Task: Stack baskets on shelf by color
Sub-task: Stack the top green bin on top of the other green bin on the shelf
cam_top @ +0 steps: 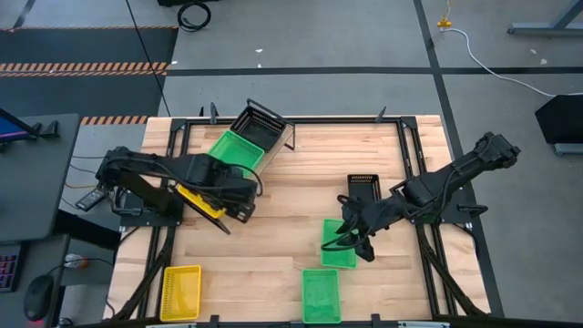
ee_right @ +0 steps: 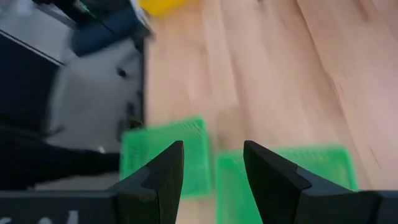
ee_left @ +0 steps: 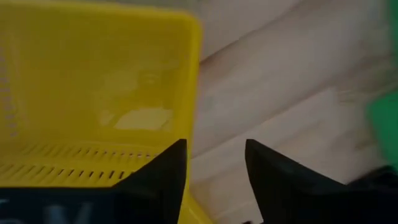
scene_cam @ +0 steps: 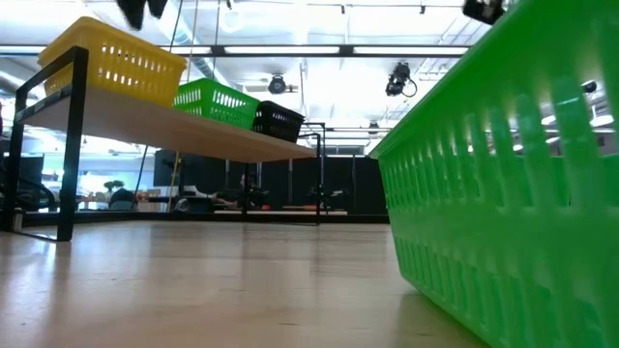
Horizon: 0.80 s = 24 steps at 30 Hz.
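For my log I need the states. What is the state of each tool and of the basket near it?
Left tool: open, at yellow basket's rim.
Yellow basket: upright on shelf.
Right tool: open, over green basket.
Green basket: upright on table.

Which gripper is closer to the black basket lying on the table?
Right. The right gripper is just past the black basket, over a green one; the left gripper is far across, at a yellow basket.

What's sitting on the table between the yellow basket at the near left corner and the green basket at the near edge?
Nothing: in the high view, only bare tabletop separates the yellow basket from the green basket.
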### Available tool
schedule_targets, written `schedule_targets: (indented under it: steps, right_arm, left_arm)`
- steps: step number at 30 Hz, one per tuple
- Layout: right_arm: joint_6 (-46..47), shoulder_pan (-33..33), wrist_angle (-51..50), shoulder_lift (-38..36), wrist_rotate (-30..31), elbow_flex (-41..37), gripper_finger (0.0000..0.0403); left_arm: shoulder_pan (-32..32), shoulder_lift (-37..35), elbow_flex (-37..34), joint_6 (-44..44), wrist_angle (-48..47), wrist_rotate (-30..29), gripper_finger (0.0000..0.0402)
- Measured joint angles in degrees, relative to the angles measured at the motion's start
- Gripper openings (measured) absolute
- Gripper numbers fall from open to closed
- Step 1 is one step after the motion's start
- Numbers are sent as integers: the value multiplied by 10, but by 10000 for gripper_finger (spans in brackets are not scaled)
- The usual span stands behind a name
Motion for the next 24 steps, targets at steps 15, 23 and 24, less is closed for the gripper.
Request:
schedule_targets:
  steps: [15,23,24]
  right_arm:
    - [59,107,-95,68,42,0,189]
    - [91,134,-44,147,71,0,252]
    - [91,136,-39,158,71,0,260]
  left_arm:
    - [-59,0,145,106,131,-169,172]
    - [-120,20,145,207,270,-260,172]
    - [-126,25,145,211,277,-265,172]
